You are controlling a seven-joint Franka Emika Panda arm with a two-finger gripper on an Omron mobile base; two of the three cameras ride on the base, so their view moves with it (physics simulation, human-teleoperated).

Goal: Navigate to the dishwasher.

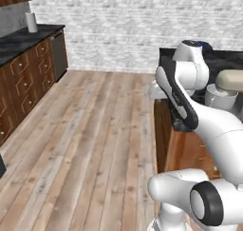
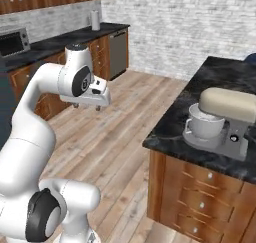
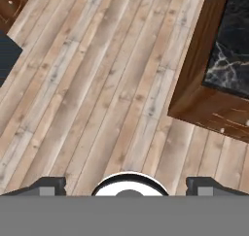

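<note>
1. Two base views locate the dishwasher (image 1: pixel 59 54) at the far end of the left-hand cabinet run, next to the white brick back wall (image 1: pixel 123 21); dark grey flat front, set under a black tabletop (image 1: pixel 23 39).
2. Same dishwasher (image 2: pixel 118 53) visible in the right base view, beyond the brown wooden cabinets (image 2: pixel 98 57), well apart from the robot.
3. Paper towel roll (image 1: pixel 32 22) upright on the tabletop, near the dishwasher end.
4. Microwave (image 2: pixel 14 42) on the same tabletop, nearer the camera in the right base view.
5. Open wooden floor (image 1: pixel 90 144) between the left cabinet run and the island (image 2: pixel 210 152).
6. Island at the right: black marble top, brown drawer fronts with round silver knobs.
7. Stand mixer (image 2: pixel 222 119) on the island top, cream head over a white bowl.
8. End effector (image 3: pixel 127 185) pointed down at the floor beside the island corner; fingertips (image 3: pixel 47 185) at opposite sides of the hand view, spread wide, nothing between them.
9. Arm folded above the base, hand held over the floor, clear of both cabinet runs.
</note>
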